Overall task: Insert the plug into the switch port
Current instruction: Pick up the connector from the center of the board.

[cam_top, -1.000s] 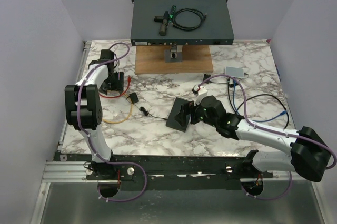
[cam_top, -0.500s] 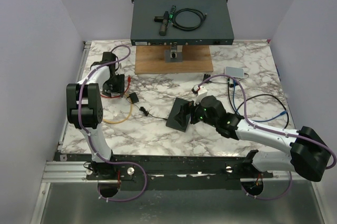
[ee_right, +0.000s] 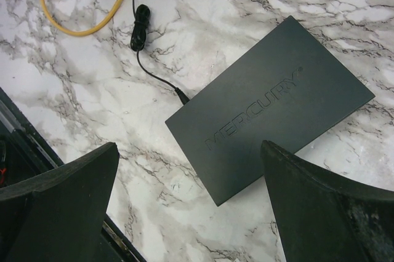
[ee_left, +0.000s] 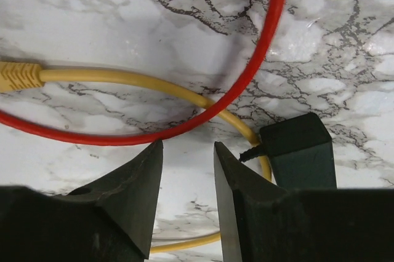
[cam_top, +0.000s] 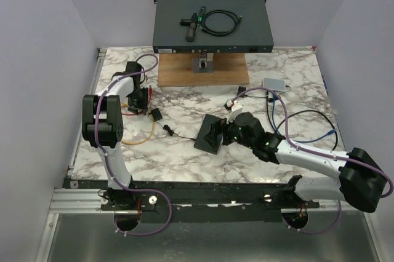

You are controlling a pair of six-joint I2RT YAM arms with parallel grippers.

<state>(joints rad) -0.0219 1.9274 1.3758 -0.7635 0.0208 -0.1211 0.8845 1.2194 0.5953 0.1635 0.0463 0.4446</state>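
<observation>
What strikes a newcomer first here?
The large dark grey rack unit dominates the far edge behind a wooden board, a coiled black cable on top. Mid-table, the right gripper hangs open over a flat black MERCURY box, while the left gripper hovers above a red cable crossing a yellow cable.

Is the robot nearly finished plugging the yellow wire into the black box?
Not yet. Nothing looks done: the plug lies loose on the marble. In hand: the left gripper hovers open over the yellow cable, holding nothing; the right gripper is open above the switch. Left: grab the plug, carry it over, push it in.
</observation>
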